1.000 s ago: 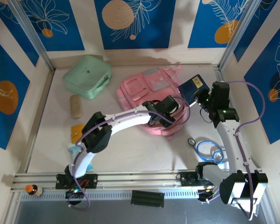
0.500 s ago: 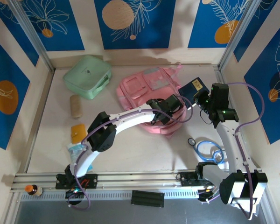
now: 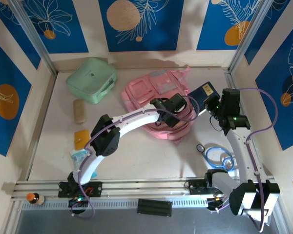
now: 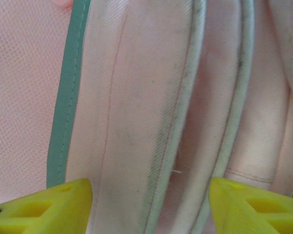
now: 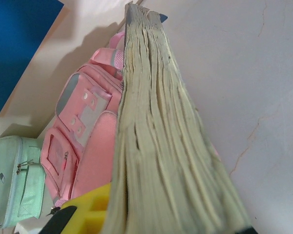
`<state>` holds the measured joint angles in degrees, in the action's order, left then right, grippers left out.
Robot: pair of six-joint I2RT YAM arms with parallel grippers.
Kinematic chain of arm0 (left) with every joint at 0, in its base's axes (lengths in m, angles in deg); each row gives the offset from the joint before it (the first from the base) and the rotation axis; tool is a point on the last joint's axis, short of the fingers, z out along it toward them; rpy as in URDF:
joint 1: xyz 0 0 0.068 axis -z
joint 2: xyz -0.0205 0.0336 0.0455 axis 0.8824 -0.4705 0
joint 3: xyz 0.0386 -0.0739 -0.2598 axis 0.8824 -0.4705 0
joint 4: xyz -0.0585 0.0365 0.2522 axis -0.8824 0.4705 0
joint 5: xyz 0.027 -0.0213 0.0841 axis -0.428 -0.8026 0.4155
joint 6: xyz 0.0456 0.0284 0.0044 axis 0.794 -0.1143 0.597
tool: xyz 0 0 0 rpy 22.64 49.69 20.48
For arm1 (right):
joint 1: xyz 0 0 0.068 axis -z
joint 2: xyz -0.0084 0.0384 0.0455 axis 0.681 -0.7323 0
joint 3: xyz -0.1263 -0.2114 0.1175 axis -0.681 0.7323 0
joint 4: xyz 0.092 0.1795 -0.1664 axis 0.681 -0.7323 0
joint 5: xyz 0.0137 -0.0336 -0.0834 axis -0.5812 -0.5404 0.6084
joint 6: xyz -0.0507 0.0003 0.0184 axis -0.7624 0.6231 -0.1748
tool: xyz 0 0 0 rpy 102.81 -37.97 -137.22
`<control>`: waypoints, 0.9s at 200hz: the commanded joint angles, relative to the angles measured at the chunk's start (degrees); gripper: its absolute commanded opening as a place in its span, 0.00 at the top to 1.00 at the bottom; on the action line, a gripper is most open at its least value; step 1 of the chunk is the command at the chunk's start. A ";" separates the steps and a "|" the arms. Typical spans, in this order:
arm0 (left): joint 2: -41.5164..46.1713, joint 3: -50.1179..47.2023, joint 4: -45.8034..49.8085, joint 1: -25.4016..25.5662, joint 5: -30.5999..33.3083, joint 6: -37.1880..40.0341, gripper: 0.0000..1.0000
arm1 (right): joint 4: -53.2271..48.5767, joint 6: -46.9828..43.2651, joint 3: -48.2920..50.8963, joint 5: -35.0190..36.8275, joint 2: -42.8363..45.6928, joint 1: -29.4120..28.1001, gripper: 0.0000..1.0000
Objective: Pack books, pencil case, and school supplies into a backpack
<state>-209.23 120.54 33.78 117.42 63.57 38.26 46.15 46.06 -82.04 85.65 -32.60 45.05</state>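
Risk: left tool (image 4: 149, 207) sits spread on folds of the backpack (image 3: 151, 90) near the far edge of the counter (image 3: 136, 156), nothing gripped, so books (image 5: 161, 146) pinched in the right tool (image 3: 214, 106) by the right edge could jam against shut fabric.

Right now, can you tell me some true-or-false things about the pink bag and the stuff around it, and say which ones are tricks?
1. The right tool is gripping a navy blue book. True.
2. The small beige soft pouch is inside the big pink fabric backpack. False: it lies on the table, left of the backpack.
3. The left tool hangs over the backpack with its yellow fingers apart. True.
4. The mint-green square zip case sits on top of the backpack. False: it lies on the table in the far left corner.
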 commanded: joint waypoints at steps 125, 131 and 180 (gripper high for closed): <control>-2.49 6.14 2.85 -2.12 -0.88 1.59 0.53 | 0.99 0.63 0.95 0.92 2.59 0.41 1.00; -2.36 6.24 2.66 -2.26 -0.88 1.65 0.54 | 0.88 0.54 0.94 1.02 2.75 0.42 1.00; -0.41 6.31 2.55 -3.09 -1.58 1.62 0.80 | 0.26 0.20 1.05 1.46 3.82 0.77 1.00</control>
<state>-211.74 125.02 35.77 115.93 62.04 39.86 45.73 46.41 -81.36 86.14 -30.56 45.38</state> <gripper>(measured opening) 0.243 0.122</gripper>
